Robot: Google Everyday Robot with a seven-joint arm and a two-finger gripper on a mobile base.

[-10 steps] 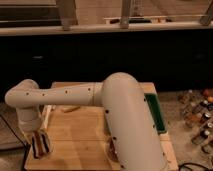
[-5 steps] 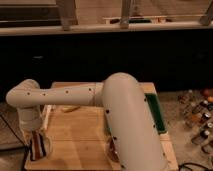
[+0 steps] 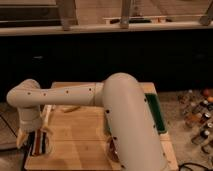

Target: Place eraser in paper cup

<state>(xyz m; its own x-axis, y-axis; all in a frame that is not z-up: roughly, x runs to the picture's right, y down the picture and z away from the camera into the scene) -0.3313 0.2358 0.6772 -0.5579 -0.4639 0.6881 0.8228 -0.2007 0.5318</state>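
The tool [image 3: 36, 139] is hanging at the counter's [image 3: 85, 135] near-left corner, right at the eraser [image 3: 40, 146], which is standing upright there. It is not pinching the eraser. No cup is showing; the arm [image 3: 125, 115] may be hiding it. A shallow hold risks the eraser slipping on the lift, and the blocked view risks a drop beside the cup.

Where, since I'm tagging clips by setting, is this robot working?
Probably a lab or office workspace: a wooden table, a dark wall behind, bottles at right. The claw is at the table's left front, by the eraser.
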